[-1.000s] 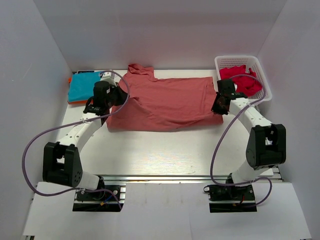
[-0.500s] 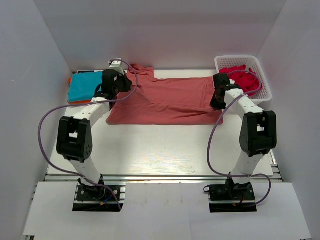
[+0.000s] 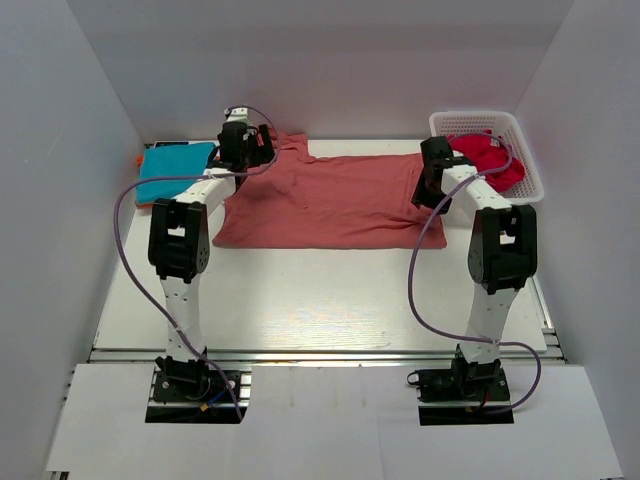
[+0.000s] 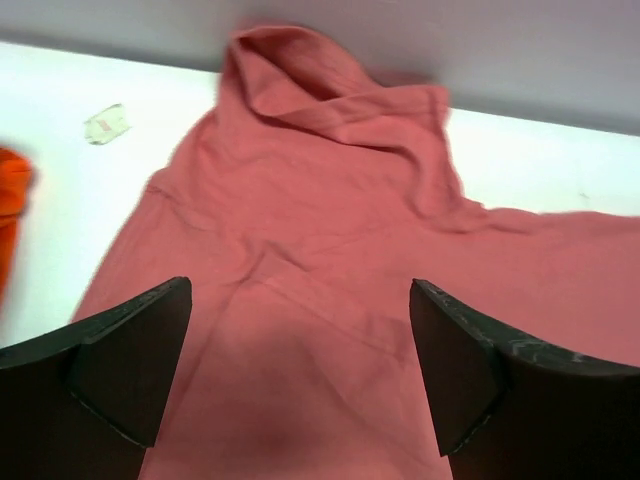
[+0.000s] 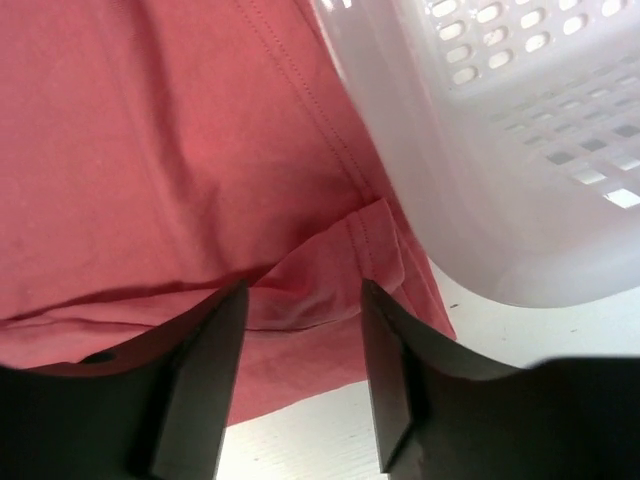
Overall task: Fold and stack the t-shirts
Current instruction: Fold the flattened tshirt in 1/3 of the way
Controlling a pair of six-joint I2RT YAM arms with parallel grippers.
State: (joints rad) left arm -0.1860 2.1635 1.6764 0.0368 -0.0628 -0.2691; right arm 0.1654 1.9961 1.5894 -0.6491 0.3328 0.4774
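Note:
A salmon-red t-shirt (image 3: 325,200) lies folded lengthwise across the back of the table. My left gripper (image 3: 245,150) hovers over its left end near the sleeve. In the left wrist view that gripper (image 4: 300,345) is open wide, with flat shirt cloth (image 4: 320,230) below and nothing between the fingers. My right gripper (image 3: 432,185) is at the shirt's right end beside the basket. Its jaws (image 5: 298,350) stand apart over the rumpled hem (image 5: 330,285), not pinching it. A folded teal t-shirt (image 3: 172,172) lies at the back left, and a red t-shirt (image 3: 490,160) is in the basket.
The white perforated basket (image 3: 525,165) stands at the back right, its wall (image 5: 500,170) close to my right fingers. Something orange (image 4: 10,200) pokes out by the teal shirt. A small white tag (image 4: 105,123) lies on the table near the back wall.
Both arms swung toward the back of the table, carrying the shirt's near edge over. Both grippers, shut a second ago, have opened and let go of the cloth.

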